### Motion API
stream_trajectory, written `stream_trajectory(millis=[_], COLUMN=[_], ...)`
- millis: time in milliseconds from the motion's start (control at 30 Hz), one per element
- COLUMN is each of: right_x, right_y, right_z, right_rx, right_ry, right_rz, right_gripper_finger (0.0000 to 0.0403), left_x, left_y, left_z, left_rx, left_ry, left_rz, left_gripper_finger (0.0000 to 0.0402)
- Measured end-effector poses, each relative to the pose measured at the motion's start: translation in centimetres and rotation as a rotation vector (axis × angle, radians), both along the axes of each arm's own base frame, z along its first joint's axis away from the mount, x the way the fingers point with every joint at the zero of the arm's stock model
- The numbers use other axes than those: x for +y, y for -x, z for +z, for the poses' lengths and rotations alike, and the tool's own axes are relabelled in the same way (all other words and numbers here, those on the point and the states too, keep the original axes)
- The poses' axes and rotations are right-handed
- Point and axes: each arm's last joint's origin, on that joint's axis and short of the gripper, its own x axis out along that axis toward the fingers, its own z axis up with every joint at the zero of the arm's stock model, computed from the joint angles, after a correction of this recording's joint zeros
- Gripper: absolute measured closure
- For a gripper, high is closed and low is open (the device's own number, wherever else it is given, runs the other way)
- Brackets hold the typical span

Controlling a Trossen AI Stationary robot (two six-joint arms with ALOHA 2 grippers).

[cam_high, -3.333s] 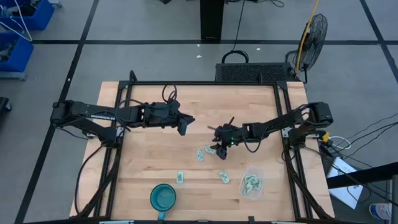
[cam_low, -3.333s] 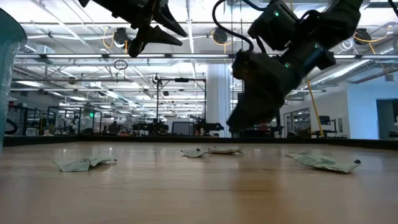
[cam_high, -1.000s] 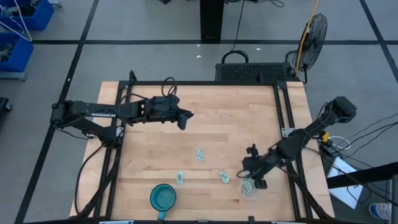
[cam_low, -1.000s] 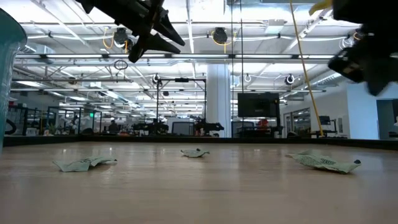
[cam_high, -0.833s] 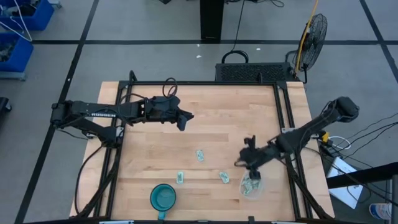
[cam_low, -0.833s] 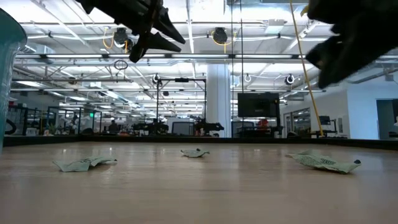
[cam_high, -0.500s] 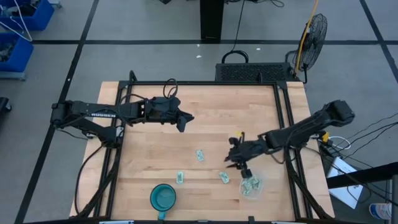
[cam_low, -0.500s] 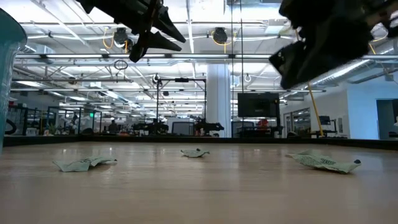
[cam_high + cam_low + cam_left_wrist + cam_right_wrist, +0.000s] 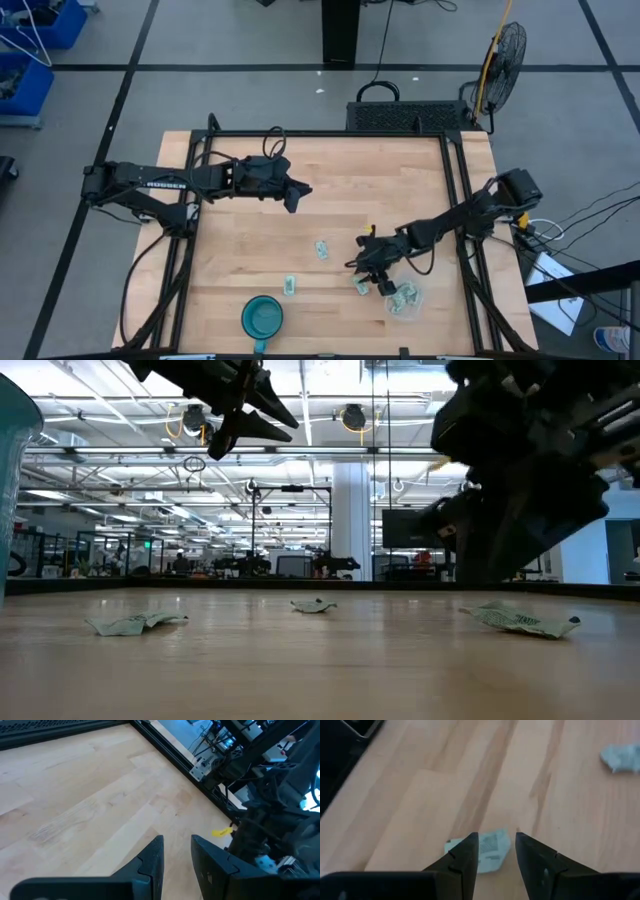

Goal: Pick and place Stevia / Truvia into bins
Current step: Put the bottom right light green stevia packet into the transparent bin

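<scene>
Right tool (image 9: 366, 276) moved from clear tub (image 9: 404, 299) to over a sachet (image 9: 489, 851), fingers spread, left tool (image 9: 297, 196) parted, waiting.

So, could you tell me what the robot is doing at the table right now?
It is sorting sachets into the clear bin. The right gripper hangs open over a loose sachet beside the bin, which already holds a few. Two more sachets lie on the table. The left gripper waits above the far side.
</scene>
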Motion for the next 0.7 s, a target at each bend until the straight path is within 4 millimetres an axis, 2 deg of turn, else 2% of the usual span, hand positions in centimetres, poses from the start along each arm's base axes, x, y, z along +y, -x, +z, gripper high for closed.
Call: stream_trajectory(millis=[200, 433, 700], right_x=[0.1, 0.3, 0.2], right_y=[-0.2, -0.1, 1.5], right_z=[-1.3, -1.4, -2.7], right_rx=[0.067, 0.067, 0.108], right_ry=[-0.029, -0.029, -0.017], right_rz=[-0.054, -0.048, -0.068], right_gripper_finger=[0.0277, 0.0277, 0.0277], left_x=[0.0, 0.0, 0.0], left_y=[0.0, 0.0, 0.0], left_z=[0.0, 0.0, 0.0], left_rx=[0.000, 0.007, 0.009], left_ry=[0.000, -0.041, -0.050], left_rz=[0.000, -0.021, -0.025], left_gripper_finger=[0.0300, 0.0300, 0.0300])
